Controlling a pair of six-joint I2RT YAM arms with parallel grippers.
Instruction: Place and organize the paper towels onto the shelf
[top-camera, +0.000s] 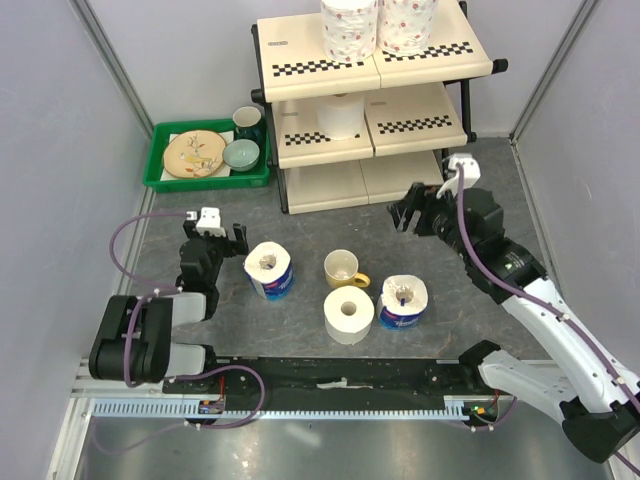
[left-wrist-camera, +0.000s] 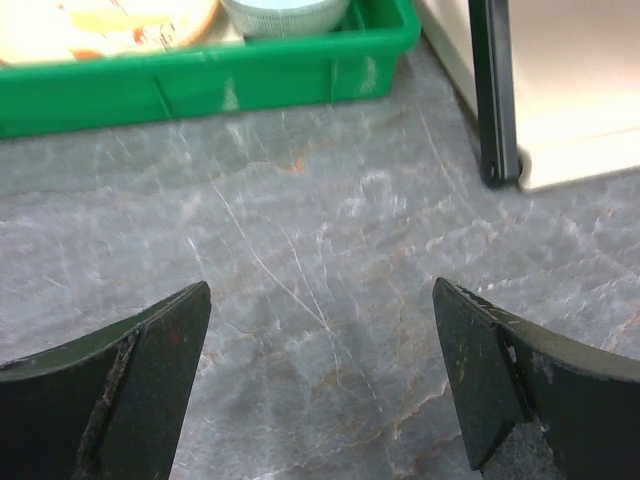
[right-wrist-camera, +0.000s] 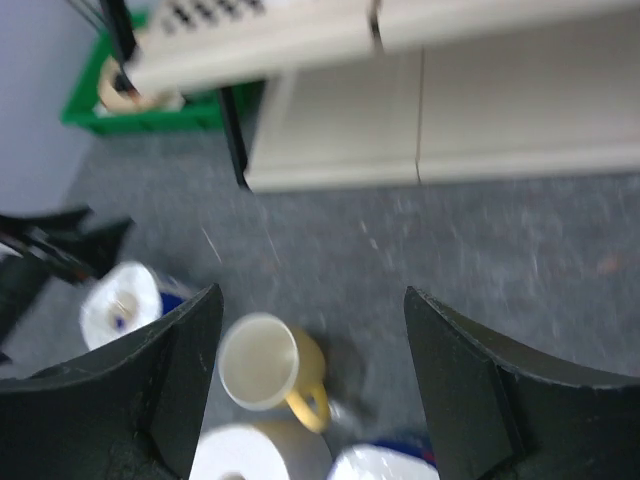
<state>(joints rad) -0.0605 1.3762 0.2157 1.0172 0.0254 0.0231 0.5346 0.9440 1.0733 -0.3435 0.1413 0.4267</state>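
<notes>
Fingers of the left gripper (left-wrist-camera: 320, 330) spread wide, nothing between them, only grey table (left-wrist-camera: 300, 220) below. We place it low at the left, just beside a blue-wrapped roll (top-camera: 270, 271); whether they touch we cannot tell. Fingers of the right gripper (right-wrist-camera: 312, 330) likewise spread and empty, held above the table in front of the shelf (top-camera: 330, 185), near its lowest tier.

Paper towels, our count: six.

On the shelf: left floral roll (top-camera: 348, 28) and right floral roll (top-camera: 405, 25) upright on the top tier, side by side and touching. One plain roll (top-camera: 342, 113) upright on the middle tier, left panel.

On the table: the blue-wrapped roll at left, a second plain roll (top-camera: 348, 313) at centre front, a second blue-wrapped roll (top-camera: 404, 303) close on its right. All three stand on end, cores up. We note a yellow mug (top-camera: 345, 268) between the two blue ones, just behind the second plain roll, handle to the right.

Green tray (top-camera: 205, 183) left of the shelf holds a plate (top-camera: 195, 155) and a bowl (top-camera: 241, 154), with a dark mug (top-camera: 248, 122) at its back right corner.
</notes>
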